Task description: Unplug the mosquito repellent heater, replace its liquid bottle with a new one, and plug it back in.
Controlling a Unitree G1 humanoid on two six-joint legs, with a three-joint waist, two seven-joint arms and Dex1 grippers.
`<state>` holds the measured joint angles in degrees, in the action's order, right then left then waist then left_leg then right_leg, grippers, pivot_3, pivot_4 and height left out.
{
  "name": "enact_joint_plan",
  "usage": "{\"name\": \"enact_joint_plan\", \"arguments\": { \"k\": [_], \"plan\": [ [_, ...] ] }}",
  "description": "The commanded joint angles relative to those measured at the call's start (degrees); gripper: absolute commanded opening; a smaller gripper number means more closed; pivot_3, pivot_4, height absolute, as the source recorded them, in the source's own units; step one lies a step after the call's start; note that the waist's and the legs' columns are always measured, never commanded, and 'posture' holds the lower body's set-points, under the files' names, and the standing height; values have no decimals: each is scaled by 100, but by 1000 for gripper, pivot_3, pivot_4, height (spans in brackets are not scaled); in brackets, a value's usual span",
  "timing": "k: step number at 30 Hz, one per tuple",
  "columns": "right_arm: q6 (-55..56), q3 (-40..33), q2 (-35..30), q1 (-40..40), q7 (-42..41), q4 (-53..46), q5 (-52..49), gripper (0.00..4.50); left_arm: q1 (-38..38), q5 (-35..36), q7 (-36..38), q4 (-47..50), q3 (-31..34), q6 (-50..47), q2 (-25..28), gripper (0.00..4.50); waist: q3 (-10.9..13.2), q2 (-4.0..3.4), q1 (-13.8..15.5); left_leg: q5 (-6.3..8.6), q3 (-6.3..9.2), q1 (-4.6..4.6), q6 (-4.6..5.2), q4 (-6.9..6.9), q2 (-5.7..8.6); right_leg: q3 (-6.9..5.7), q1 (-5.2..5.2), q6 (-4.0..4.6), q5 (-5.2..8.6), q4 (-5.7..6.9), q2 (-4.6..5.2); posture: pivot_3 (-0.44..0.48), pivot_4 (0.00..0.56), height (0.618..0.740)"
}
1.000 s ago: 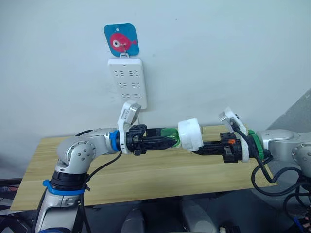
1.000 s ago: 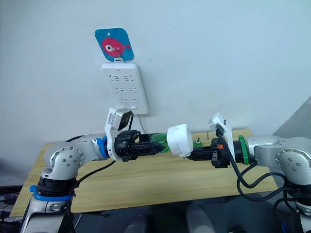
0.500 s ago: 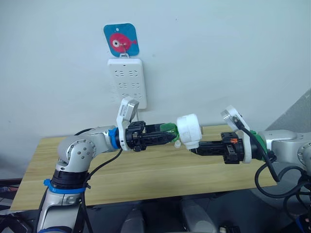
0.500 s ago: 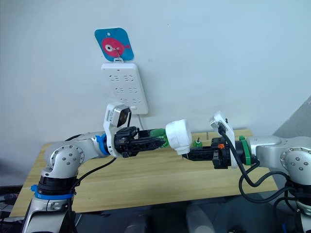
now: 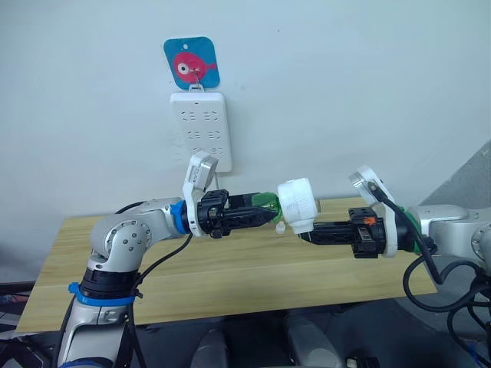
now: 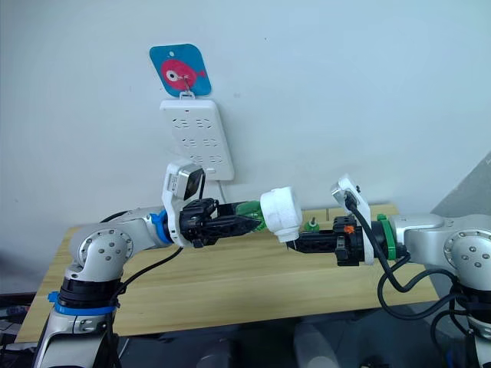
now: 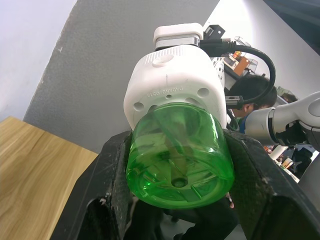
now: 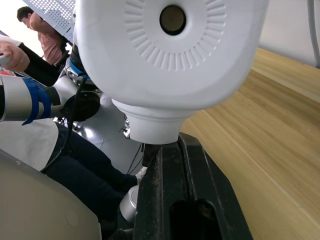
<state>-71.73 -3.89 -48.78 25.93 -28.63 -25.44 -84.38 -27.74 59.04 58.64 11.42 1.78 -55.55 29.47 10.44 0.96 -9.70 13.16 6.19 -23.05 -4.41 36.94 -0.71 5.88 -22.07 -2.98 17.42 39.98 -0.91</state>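
The mosquito repellent heater (image 5: 297,205), a white rounded unit with a round vent hole (image 8: 172,19), hangs in the air above the wooden table (image 5: 230,284). My right gripper (image 5: 307,232) is shut on its lower edge. A green translucent liquid bottle (image 5: 267,204) lies level, with its neck end in the heater's underside (image 7: 172,80). My left gripper (image 5: 259,218) is shut on the bottle's body (image 7: 179,155), a finger on each side. The two grippers face each other across the heater.
A long white power strip (image 5: 201,130) hangs on the wall under a blue fish hook (image 5: 192,63), behind and above my left gripper. A small green-topped object (image 6: 312,225) stands on the table's far side. People show in the background (image 7: 252,87) (image 8: 40,35).
The heater and bottle have shifted slightly up and to the left, and the heater has tilted. Both grippers keep their hold.
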Motion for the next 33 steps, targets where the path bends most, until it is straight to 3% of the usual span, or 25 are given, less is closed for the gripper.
{"name": "enact_joint_plan", "arguments": {
  "k": [1, 6, 19, 26, 31, 33],
  "plan": [
    [172, -152, 16, 201, -112, -224, -301, 0, 2, -111, -110, 114, -100, 14, -26, 2303, 0, 0, 0, 0, 0, 0, 0, 0, 0, 0, 0, 0, 0, 0, 0, -206, 95, 740],
    [186, -5, -119, 82, -324, -389, 256, 0, -18, -84, -211, 116, -30, 53, -99, 2303, 0, -1, 0, 0, 0, 0, 0, 0, 0, 0, 0, 0, 0, 0, 0, -201, 90, 740],
    [1299, 408, -1051, -901, -1962, -681, 2691, 0, 144, -719, 47, 411, -214, 678, 57, 2303, -1, 0, 14, 0, -1, 1, 0, -1, 0, 0, 0, -1, 1, -2, 0, -199, 85, 740],
    [1746, 132, -1679, -1093, -2963, -467, 3158, 2260, 417, -1449, 303, 496, -410, 1656, 62, 2303, -3, -1, 11, 0, -3, 2, -1, 1, 1, 1, 1, -1, 1, -2, 1, -210, 84, 740],
    [2272, 110, -1892, -925, -3504, -396, 3613, 4164, 1006, -2296, 731, 610, -723, 2942, 132, 2303, -9, -5, -7, 0, -6, 4, 0, -3, 0, 4, 1, 0, 0, -3, 1, -219, 87, 740],
    [2614, 128, -1873, -848, -3625, -401, 3874, 4500, 1148, -2646, 967, 467, -820, 3564, 163, 2303, -9, -5, -4, 0, -5, 5, 0, -2, -1, 2, 1, -1, 0, -2, 1, -223, 90, 740]
  ]
}}
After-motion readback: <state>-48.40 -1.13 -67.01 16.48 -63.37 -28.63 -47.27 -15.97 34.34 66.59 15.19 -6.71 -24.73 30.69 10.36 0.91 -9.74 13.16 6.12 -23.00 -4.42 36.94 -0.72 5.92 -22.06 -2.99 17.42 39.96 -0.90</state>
